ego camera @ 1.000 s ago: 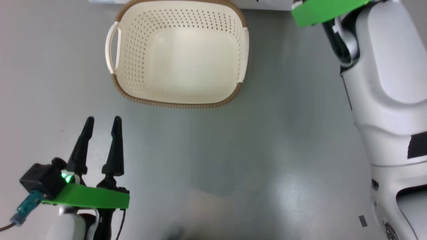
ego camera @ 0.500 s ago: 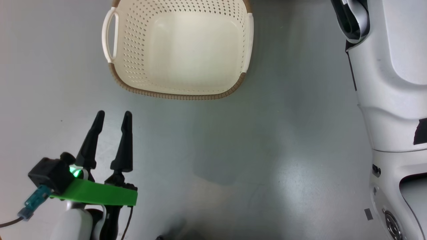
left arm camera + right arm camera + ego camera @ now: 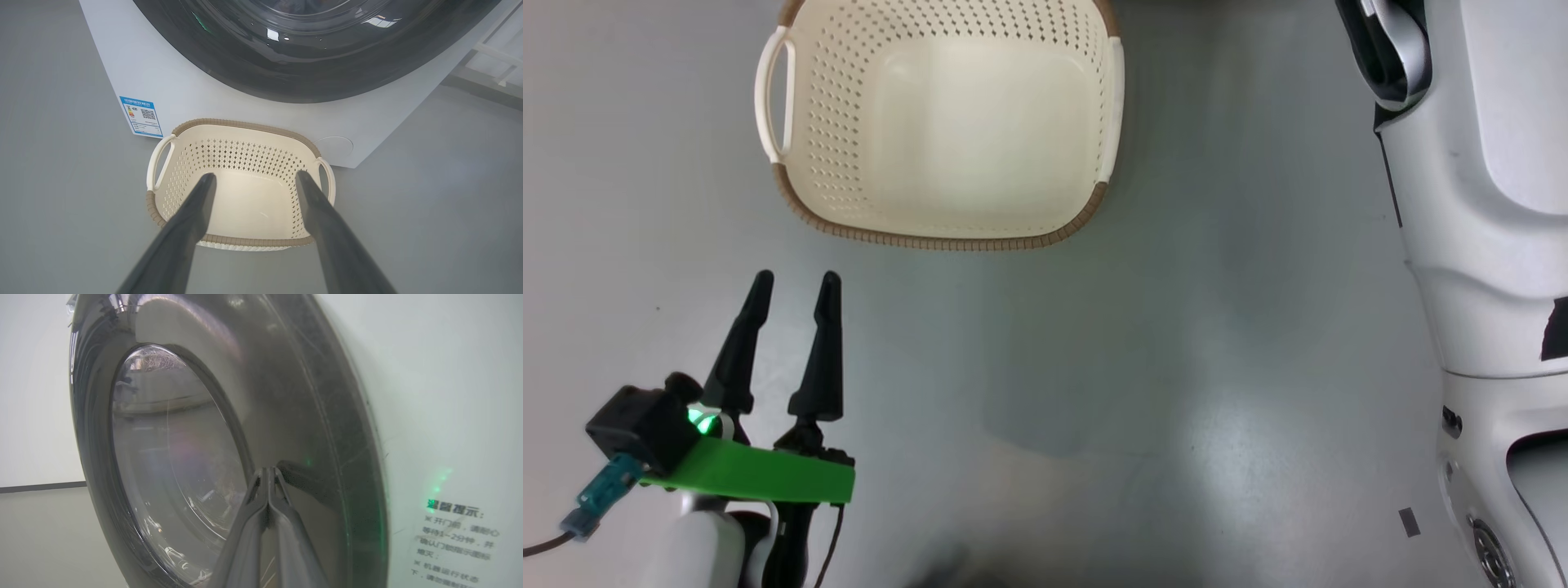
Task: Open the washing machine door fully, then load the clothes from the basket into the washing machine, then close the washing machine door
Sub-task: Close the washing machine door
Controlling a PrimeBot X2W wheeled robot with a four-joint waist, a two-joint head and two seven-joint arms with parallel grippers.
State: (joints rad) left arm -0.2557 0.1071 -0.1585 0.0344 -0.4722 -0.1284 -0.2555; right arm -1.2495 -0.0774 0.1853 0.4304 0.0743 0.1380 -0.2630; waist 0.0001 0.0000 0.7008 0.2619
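Jaws of my left gripper [image 3: 796, 279] stand wide, near the cream perforated plastic basket [image 3: 931, 242] on the grey floor [image 3: 1217, 367]; my right gripper [image 3: 267, 470], pinched shut, points at the glossy black round washing machine door [image 3: 302, 396].

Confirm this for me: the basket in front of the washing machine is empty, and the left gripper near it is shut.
Wrong on one count: the left gripper is open, its fingers standing apart, as the head view shows. The basket in front of the washing machine is indeed empty.
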